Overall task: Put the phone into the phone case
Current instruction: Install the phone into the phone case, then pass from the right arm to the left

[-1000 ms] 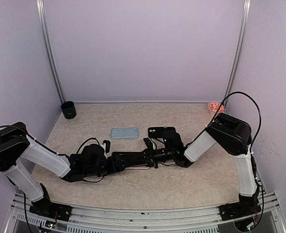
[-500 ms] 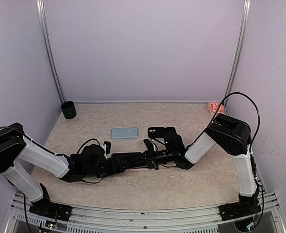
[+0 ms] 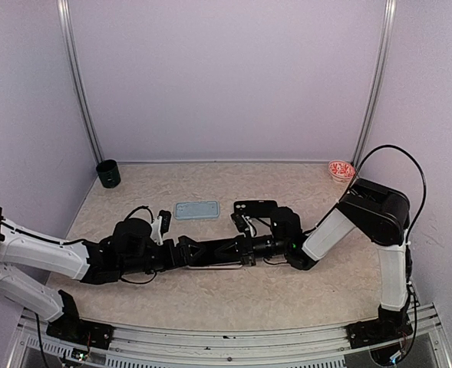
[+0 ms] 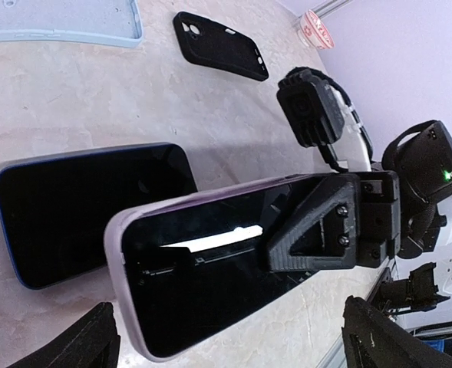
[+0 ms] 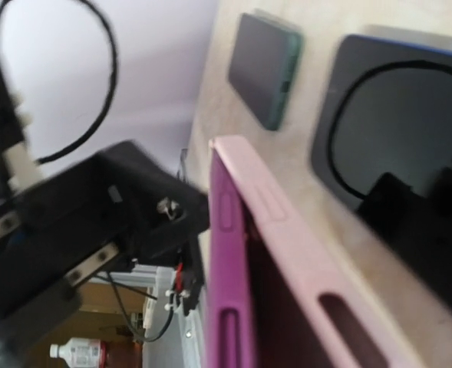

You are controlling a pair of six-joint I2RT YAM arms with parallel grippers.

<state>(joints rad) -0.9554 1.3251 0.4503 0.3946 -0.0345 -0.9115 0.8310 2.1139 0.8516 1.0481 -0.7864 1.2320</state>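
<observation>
Left wrist view: my left tool hangs with its fingers spread wide, gripping nothing. My right tool is clamped on the far end of the lilac-pink soft phone case, holding it tilted. The glossy black phone with a blue rim lies flat on the counter just beside that case, uncased. I judge this is the fitting: another glossy phone is already in the pink case.

Right wrist view: the case's wall looms close, with the phone beyond it.

Top external view: a pale blue case and a black case lie beyond the pink case, apart from it. Both my tools' fingers crowd it.
</observation>
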